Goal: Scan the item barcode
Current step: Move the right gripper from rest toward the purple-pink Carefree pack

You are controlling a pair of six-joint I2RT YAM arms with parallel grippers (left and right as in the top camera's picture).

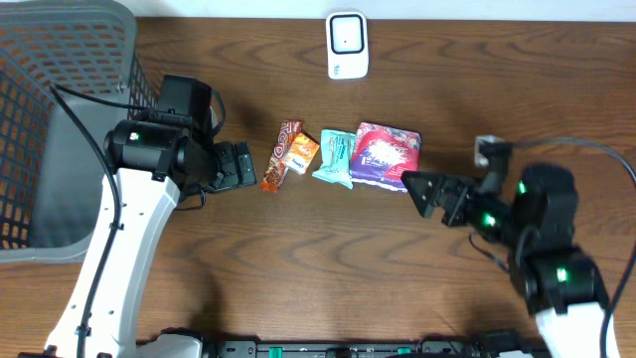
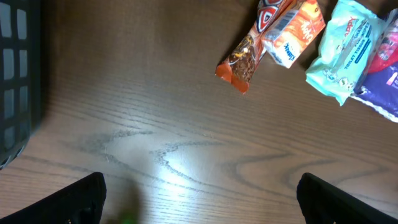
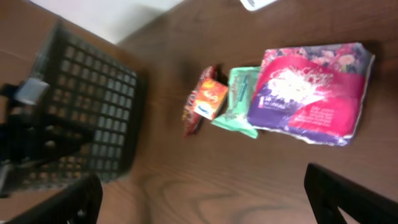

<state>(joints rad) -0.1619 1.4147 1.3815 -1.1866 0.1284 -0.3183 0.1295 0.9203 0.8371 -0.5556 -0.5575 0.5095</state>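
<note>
Left gripper and right gripper were both apart, empty. Purple pack lay touching teal packet on its left; a careless grab risked dragging both.

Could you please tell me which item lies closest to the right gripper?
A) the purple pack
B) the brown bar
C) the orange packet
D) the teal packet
A: in the overhead view the purple pack lies at the end of the row, right beside the open right gripper.
</note>
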